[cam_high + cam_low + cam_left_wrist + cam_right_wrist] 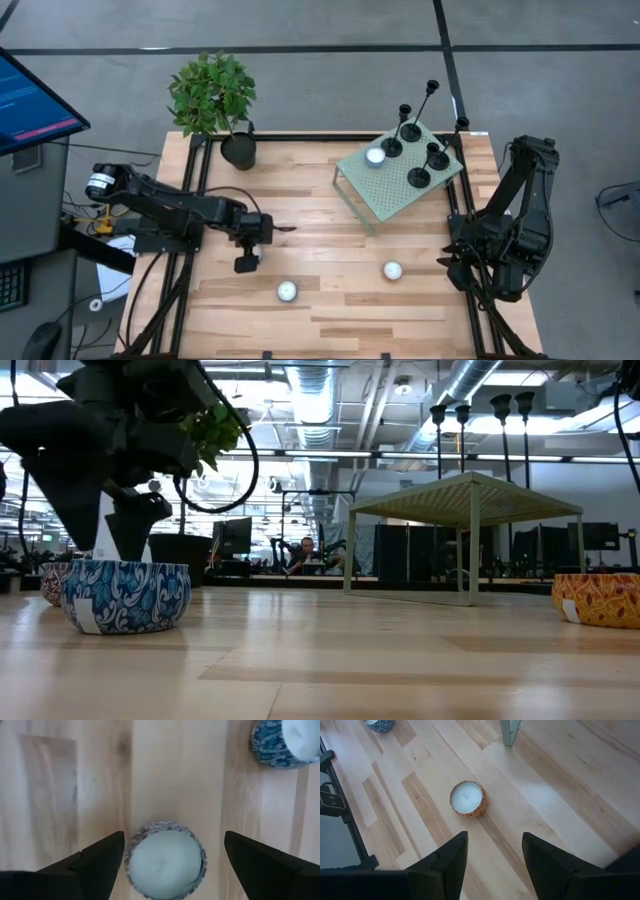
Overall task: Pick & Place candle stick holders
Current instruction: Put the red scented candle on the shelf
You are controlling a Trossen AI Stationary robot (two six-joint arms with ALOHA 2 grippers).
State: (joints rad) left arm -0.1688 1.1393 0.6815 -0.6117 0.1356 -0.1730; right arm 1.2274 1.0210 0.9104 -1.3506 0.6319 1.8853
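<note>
Candle stick holders: four matte-black candle stick holders (418, 135) with round disc bases and thin stems are standing on the pale green slatted metal stand (352, 176), near the worktop's far right corner; in the low view their cups (479, 407) are rising above the stand's top.
Stand: it is sitting on the light wooden worktop (330, 300), also carrying a white tealight candle (376, 155) beside the holders.
Left claw: the left claw (247, 262) is hanging over the worktop's left half with its fingers (97, 857) spread wide apart and gripping nothing; the wrist view is showing a greyish-purple patterned tealight (165, 861) directly below, between the fingers.
Right claw: the right claw (452, 262) is waiting at the worktop's right edge, fingers (447, 857) parted with nothing between them; an orange patterned tealight (467, 799) is lying on the wood ahead of it.
Loose tealights: the blue one (287, 291) is lying near the worktop's near edge, the orange one (392, 270) well to its right.
Plant: a green leafy plant in a black pot (238, 150) is standing at the far left corner.
</note>
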